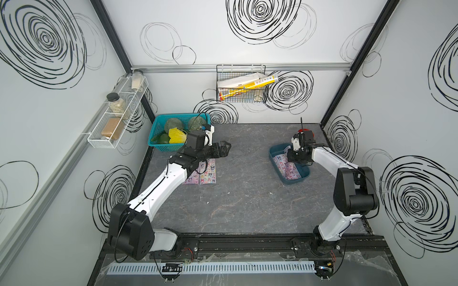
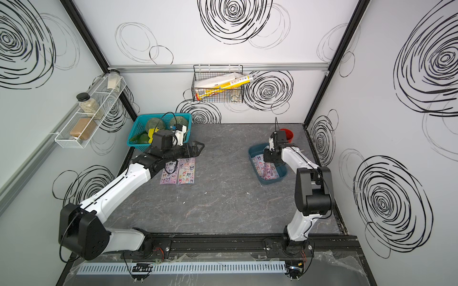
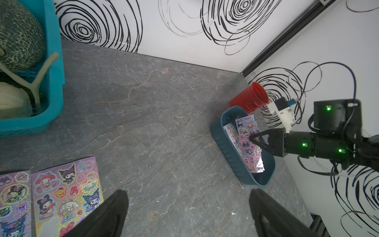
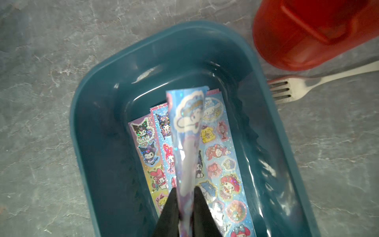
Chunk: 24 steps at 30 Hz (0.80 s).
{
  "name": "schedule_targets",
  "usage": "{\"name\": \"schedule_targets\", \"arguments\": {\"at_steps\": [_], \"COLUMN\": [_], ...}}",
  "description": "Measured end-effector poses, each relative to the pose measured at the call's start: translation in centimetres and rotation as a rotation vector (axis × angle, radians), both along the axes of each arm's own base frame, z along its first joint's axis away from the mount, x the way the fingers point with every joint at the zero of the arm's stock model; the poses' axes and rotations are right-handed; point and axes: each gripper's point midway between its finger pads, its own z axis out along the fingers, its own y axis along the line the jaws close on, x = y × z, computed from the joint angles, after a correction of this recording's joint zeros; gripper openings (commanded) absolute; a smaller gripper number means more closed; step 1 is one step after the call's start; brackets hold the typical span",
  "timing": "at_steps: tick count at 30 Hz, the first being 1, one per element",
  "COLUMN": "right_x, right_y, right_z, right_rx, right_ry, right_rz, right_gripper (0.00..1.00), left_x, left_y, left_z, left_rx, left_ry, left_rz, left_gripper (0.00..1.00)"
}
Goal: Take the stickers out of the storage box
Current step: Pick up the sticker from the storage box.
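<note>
The dark teal storage box (image 1: 273, 158) (image 4: 92, 143) sits at the table's far right. Several stickers (image 4: 223, 164) (image 2: 269, 170) lie flat inside it. My right gripper (image 4: 185, 189) reaches down into the box and is shut on one pale blue and lilac sticker sheet (image 4: 188, 123), which curls up between the fingers. In the left wrist view that sheet (image 3: 246, 131) tilts up out of the stack. Two stickers (image 1: 209, 170) (image 3: 67, 197) lie side by side on the table at the left. My left gripper (image 1: 227, 145) (image 3: 188, 195) hovers open and holds nothing, just beyond them.
A bright-blue lattice basket (image 1: 158, 143) with melons and other produce stands at the back left. A red cup (image 4: 307, 30) (image 3: 251, 98) and a fork (image 4: 291, 86) lie right behind the box. A wire rack (image 1: 241, 84) hangs on the back wall. A jar shelf (image 1: 116, 114) hangs on the left wall.
</note>
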Motion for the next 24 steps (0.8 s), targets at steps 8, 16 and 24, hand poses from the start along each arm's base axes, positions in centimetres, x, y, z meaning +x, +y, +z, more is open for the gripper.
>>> {"name": "schedule_targets", "arguments": {"at_steps": [8,16,24], "right_x": [0.0,-0.7,-2.3], "right_y": [0.6,2.6,7.0], "right_z": [3.7,9.2,14.7], "right_rx": [0.062,0.215,0.524], "right_ry": [-0.067,-0.168,-0.240], "right_rz": [0.005,0.038,0.130], "right_gripper": [0.15,0.12,0.12], "left_x": [-0.2,-1.0,-1.9], "left_y": [-2.0,-4.4,-7.2], "left_z": [0.1,-0.4,-0.5], "left_rx": [-0.019,-0.054,-0.101], "left_ry": [0.009,0.040,0.062], "left_rz": [-0.066,-0.167,-0.286], "left_gripper": [0.98,0.97,0.95]}}
